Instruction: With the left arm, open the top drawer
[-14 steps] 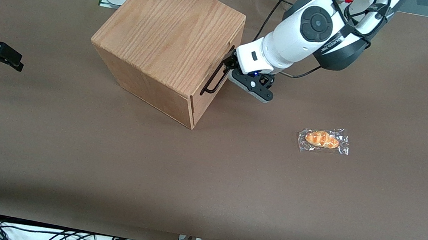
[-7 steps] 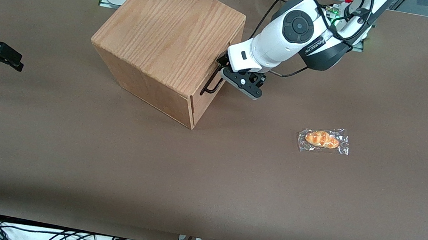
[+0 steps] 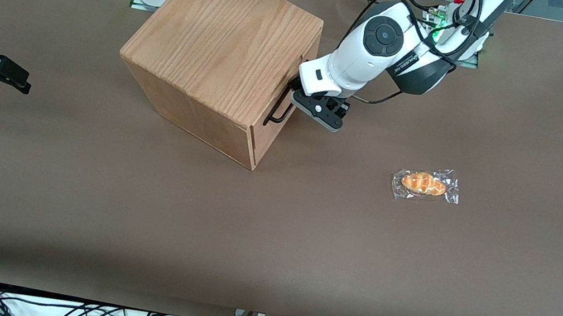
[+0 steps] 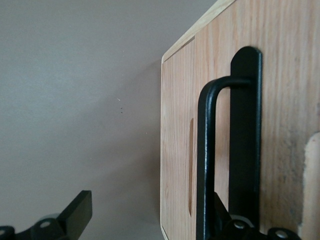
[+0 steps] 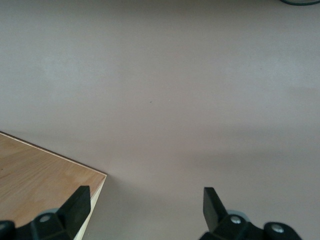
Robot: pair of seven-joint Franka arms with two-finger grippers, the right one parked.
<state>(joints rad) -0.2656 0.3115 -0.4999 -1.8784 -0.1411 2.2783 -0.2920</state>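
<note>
— Where's the claw (image 3: 292, 93)?

— I've got it at the handle (image 3: 279, 106) on the cabinet (image 3: 221, 55) front. From my wrist camera the fingers stand spread apart: one finger (image 4: 75, 215) is out over bare table (image 4: 75, 100), clear of the wood, and the other sits against the drawer face with the handle (image 4: 206, 160) between them. Nothing is clamped.

— And the drawer (image 3: 298, 79)?

— Shut, flush with the cabinet, at the top of the face turned toward my working arm's end. The wrist view shows the drawer (image 4: 280, 125) face filling the right half of the frame with the handle standing off it.

— The arm (image 3: 382, 55)?

— It reaches down to the cabinet front from its base, farther from the front camera. Further toward my working end, a wrapped pastry (image 3: 425, 184) lies on the table (image 3: 269, 235), well apart from the cabinet and nearer the camera.
</note>
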